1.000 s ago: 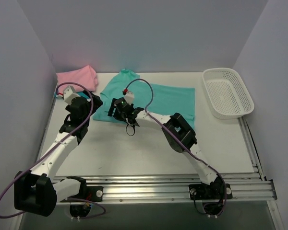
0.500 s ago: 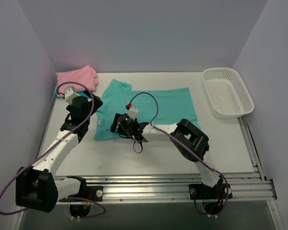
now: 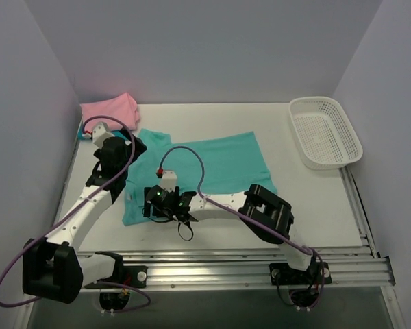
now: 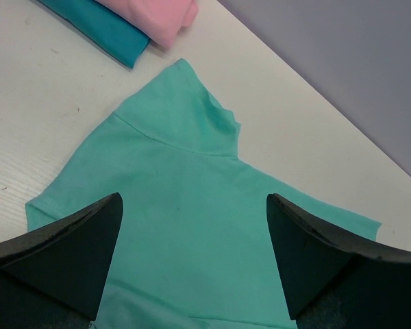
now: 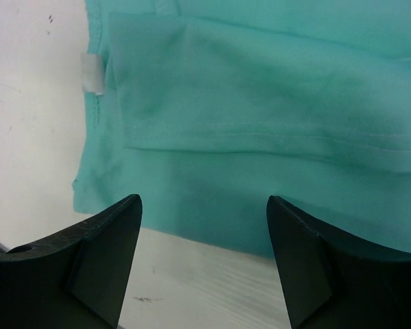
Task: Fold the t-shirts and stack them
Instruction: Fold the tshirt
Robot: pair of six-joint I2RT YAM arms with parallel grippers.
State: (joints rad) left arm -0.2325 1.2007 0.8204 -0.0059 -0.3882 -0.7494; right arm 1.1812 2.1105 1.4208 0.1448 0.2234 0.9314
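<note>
The teal-green t-shirt [image 3: 233, 161] lies flat on the table [image 3: 308, 199], from centre toward 9 o'clock; it is light, limp cloth, likely to wrinkle and slide, so best pinched at a hem corner; the left gripper [image 4: 193, 199] and right gripper [image 5: 202, 199] both hover over it with jaws wide apart, holding nothing.

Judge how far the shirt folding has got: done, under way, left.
Done: the pink shirt lies folded on a blue shirt in the far left corner. Under way: the green shirt lies spread out, one flap turned over; the left gripper and right gripper hang open over it, gripping nothing. Left: finish folding it and stack it.
</note>
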